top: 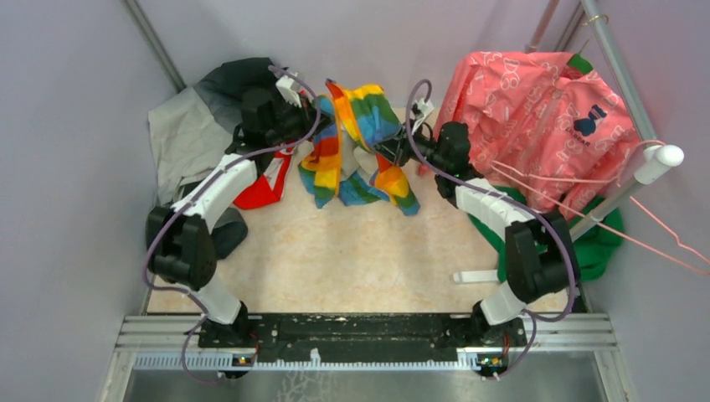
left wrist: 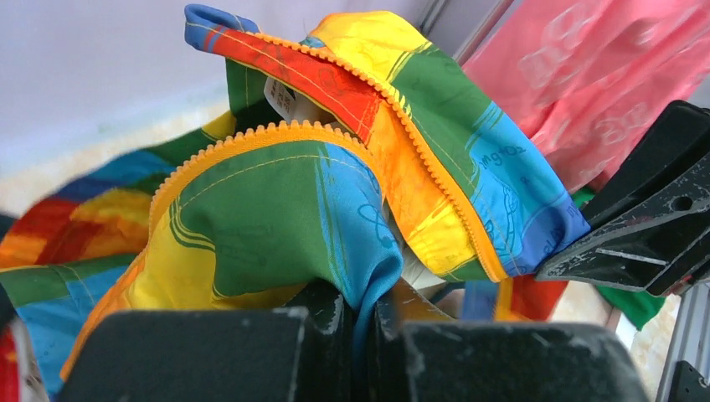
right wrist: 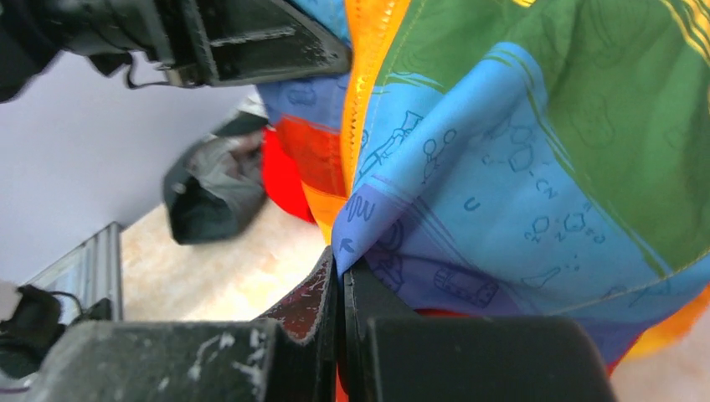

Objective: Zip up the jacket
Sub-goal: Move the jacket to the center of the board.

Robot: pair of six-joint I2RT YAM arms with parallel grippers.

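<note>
Small soft rainbow-striped jacket (top: 360,138) w/ orange zipper (left wrist: 276,131) is held up, bunched, btwn both arms at rear centre of beige worktop (top: 352,251). Left hand (left wrist: 362,314) clamped on a blue-green fold. Right hand (right wrist: 339,280) pinches a blue edge. Zipper teeth apart, front unzipped. Pink patterned garment (top: 544,109) on right, grey-and-black jacket (top: 197,117) on left.

In the top view the jacket (top: 360,142) sits upper centre over the table (top: 352,251), with the left gripper (top: 308,130) at its left edge and the right gripper (top: 387,152) at its right. A second jacket (top: 188,134) lies upper left, and a patterned garment (top: 544,109) upper right.
</note>
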